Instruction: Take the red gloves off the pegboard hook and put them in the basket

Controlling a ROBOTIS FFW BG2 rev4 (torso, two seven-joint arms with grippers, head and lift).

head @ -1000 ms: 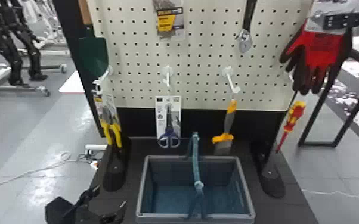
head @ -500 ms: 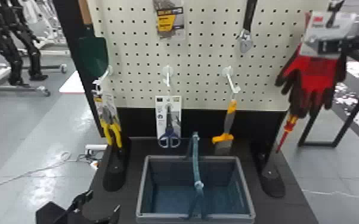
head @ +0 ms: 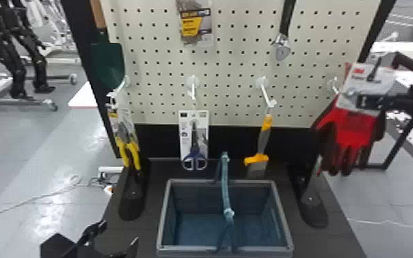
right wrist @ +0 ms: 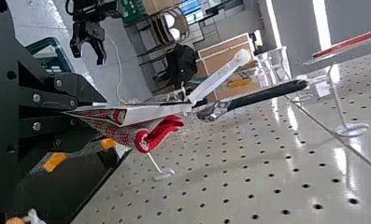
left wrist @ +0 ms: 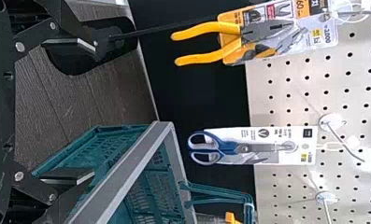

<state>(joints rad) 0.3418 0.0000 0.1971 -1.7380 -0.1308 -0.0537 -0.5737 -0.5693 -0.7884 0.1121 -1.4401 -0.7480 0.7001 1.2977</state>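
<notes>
Head view, left to right: the left gripper (head: pixel 119 232), fingers wide apart, beside the basket (head: pixel 163 216); yellow-handled pliers (head: pixel 133 154); carded scissors (head: pixel 195 156) behind the basket, whose upright handle (head: pixel 226 195) crosses its opening; a yellow scraper (head: pixel 264 137); a wrench (head: pixel 282 48) higher up; the red gloves (head: pixel 351 128) at the pegboard's (head: pixel 229 68) edge, their card pinched between the right gripper's (head: pixel 370 102) fingers.

right end effector (right wrist: pixel 75 112) closed on red gloves (right wrist: pixel 127 133), adjustable wrench (right wrist: pixel 253 100) near perforated pegboard (right wrist: pixel 286 168)
</notes>
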